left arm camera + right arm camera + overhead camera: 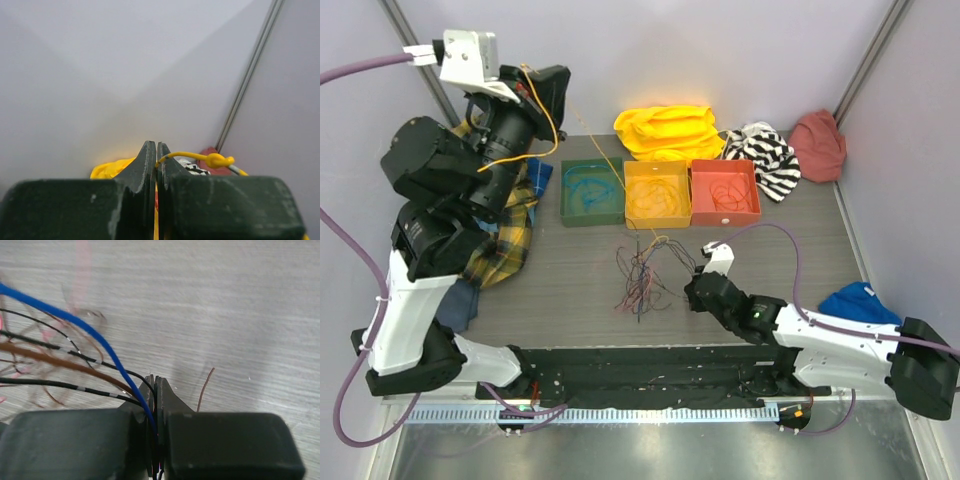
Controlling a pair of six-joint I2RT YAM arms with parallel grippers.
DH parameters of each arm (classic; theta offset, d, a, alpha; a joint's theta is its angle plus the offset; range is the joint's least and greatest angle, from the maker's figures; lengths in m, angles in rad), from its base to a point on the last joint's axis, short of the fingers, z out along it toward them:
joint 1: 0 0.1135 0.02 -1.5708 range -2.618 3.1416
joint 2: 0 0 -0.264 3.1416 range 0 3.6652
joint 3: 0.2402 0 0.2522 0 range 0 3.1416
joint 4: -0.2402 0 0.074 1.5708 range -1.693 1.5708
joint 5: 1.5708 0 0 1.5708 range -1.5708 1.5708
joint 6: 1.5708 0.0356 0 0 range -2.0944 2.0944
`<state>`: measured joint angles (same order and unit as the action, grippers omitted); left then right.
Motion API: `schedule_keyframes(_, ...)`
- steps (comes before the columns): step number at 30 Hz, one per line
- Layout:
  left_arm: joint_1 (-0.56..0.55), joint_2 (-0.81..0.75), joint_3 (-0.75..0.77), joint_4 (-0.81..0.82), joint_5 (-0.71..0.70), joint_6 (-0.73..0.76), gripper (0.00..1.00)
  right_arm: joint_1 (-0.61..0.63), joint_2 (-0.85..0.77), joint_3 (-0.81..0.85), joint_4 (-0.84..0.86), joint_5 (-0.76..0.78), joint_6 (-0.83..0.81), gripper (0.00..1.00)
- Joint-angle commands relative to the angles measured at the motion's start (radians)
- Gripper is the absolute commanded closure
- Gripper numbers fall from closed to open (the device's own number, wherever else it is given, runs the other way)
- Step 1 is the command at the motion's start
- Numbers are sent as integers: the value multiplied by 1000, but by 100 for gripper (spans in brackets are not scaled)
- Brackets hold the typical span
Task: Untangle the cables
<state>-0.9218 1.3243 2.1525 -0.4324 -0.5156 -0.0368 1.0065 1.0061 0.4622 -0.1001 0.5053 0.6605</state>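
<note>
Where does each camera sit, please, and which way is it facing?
Top camera: above and behind the arms, looking down at the table; both arms show, left gripper raised, right gripper low at the cable bunch.
Left wrist: high up, facing the back wall corner; its shut fingers pinch a yellow cable.
Right wrist: close above the table, facing down at it; its shut fingers hold a blue cable.
Shared: top and left wrist both show the yellow cable and yellow cloth.

Robotics lab cell: grey walls (740,50) enclose a counter (800,260), robot arms (415,300) bolted along its near edge.
</note>
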Motion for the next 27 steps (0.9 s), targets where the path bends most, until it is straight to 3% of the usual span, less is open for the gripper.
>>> schedule_keyframes(1, 3, 24, 144, 53, -5, 83, 100, 0, 15, -31, -27, 39, 70, 99)
schedule_keyframes(5, 3, 27, 146, 57, 20, 66, 100, -2, 31, -37, -45, 36, 85, 97)
schedule_keyframes(8, 1, 9, 87, 66, 17, 55, 100, 0, 6, -43, -53, 39, 87, 75)
schedule_keyframes(9, 3, 3, 72, 72, 19, 52, 100, -2, -7, -45, -56, 42, 88, 62)
schedule_keyframes(12, 3, -4, 46, 75, 26, 43, 100, 0, -81, -37, -67, 47, 67, 44)
schedule_keyframes(21, 1, 15, 55, 49, 32, 52, 100, 4, -291, 156, -208, 26, -30, 33)
schedule_keyframes(27, 3, 15, -40, 50, 66, 5, 100, 6, -256, 302, -138, -97, -107, 30)
